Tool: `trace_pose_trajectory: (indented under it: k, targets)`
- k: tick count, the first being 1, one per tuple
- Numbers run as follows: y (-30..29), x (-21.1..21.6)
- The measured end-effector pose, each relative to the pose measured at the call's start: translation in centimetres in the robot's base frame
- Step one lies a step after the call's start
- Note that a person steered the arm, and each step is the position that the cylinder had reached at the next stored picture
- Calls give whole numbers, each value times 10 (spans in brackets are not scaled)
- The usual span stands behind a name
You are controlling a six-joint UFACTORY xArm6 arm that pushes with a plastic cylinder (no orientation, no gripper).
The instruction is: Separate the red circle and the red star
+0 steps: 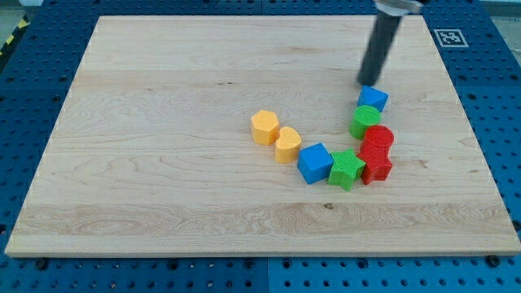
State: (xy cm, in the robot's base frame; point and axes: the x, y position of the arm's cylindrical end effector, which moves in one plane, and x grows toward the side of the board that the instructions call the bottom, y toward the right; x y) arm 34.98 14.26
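Red circle and red star in contact, below my tip; no fingers fitted, so no open or closed state applies.

The surface [163,98] is a smooth wooden board, so the blocks will likely slide readily under a side push. My tip [366,83] rests just above a small blue block [373,98] at the top of a curved chain; a green block [365,122] sits under that. The red circle [378,137] is next down the chain, well below my tip, and touches the red star [376,168] directly beneath it. A green star [347,168] touches the red star's left side, followed by a blue cube [314,162] and an orange heart and hexagon. The red pieces appear light, rigid plastic: nothing to grasp, so push on a flank. The circle's right edge or the seam between the two looks the best contact point; the round side may roll off my tip.
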Motion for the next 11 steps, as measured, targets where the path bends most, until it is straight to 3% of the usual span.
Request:
trace_pose_trajectory:
  k: [1,3,6,9,11]
  targets:
    - [-48,-7]
    - [-55,31]
    - [-49,102]
    - [26,170]
    - [3,193]
